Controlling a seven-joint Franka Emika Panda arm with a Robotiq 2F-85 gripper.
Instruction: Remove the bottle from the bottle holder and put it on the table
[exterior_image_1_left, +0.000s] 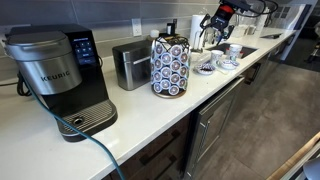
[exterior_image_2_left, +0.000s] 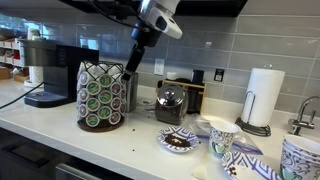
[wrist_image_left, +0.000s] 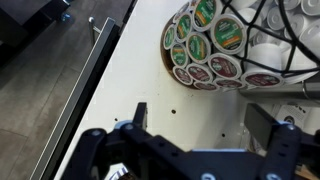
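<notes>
A long white kitchen countertop, the table (exterior_image_2_left: 50, 125), runs beneath a grey tiled wall. In an exterior view, far to the pincer's left, stands a black Keurig coffee machine (exterior_image_2_left: 48, 70). Just left of the pincer and slightly below it is a wire carousel (exterior_image_2_left: 102, 95) packed with coffee pods, upright on the table. The pincer (exterior_image_2_left: 129, 68) hangs on a white and silver arm slanting down from the top, its tip near the carousel's upper right edge. Whether they touch cannot be told there. In the wrist view the pincer (wrist_image_left: 200, 112) is open. Its two black fingers (wrist_image_left: 140, 112) are spread wide over bare table, and the carousel lies ahead and to the right, clear of them. To the fingers' left, the table edge meets a cabinet front with a bar handle (wrist_image_left: 90, 60). Back in the exterior view, to the pincer's right, sit a small glass jar with a shiny lid, a patterned plate (exterior_image_2_left: 180, 140), a patterned cup (exterior_image_2_left: 222, 135), a paper towel roll (exterior_image_2_left: 265, 95) and a faucet (exterior_image_2_left: 302, 112).
</notes>
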